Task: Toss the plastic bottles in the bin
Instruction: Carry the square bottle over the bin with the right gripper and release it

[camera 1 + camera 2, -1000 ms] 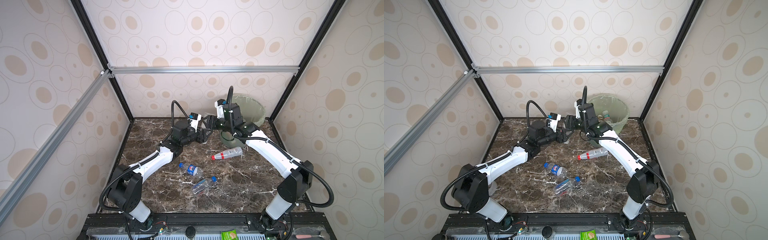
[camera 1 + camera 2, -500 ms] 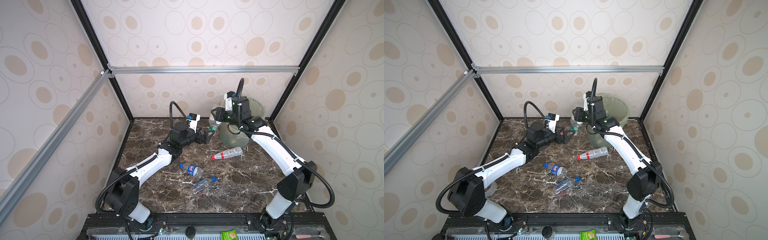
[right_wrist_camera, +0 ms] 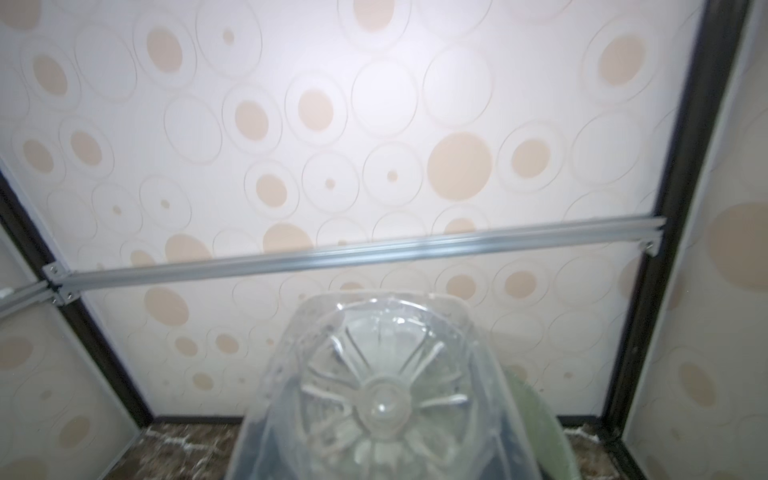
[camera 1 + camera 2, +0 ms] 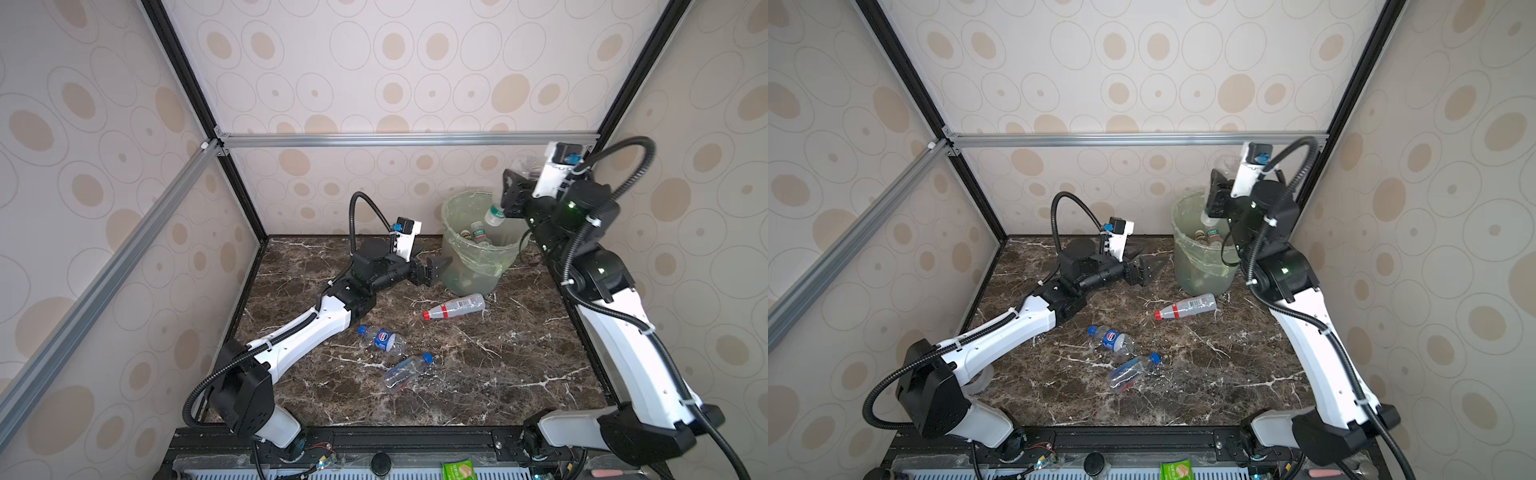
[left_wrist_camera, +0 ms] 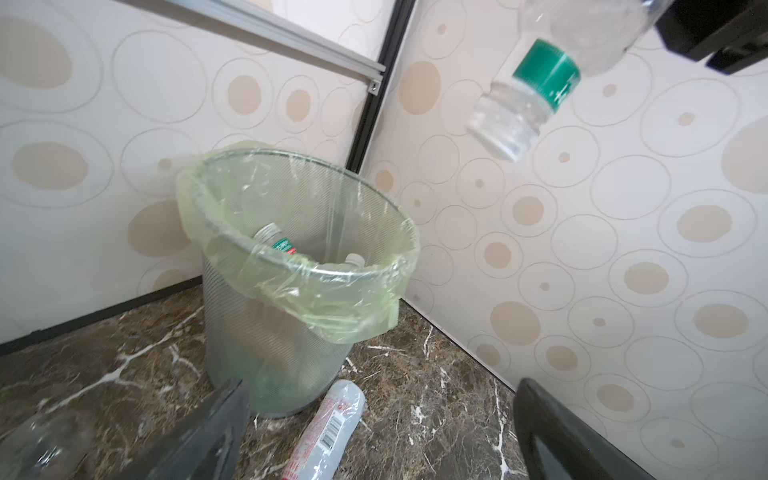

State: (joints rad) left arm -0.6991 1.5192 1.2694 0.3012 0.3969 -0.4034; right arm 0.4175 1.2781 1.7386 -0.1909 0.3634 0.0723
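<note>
Dangling bottle (image 4: 495, 212) between right fingers (image 4: 511, 189)

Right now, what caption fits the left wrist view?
Green-labelled clear bottle, neck down, poised above the bag-lined bin.

No actual words legible, tbh. Just a barcode on the red-label bottle (image 5: 329, 430). Blue-logo bottle (image 4: 384, 340) and green-label bottle (image 5: 544, 75): print's too small to read.

Clear plastic bottle (image 5: 515, 120), bin (image 5: 257, 332) — seemingly metal mesh
</note>
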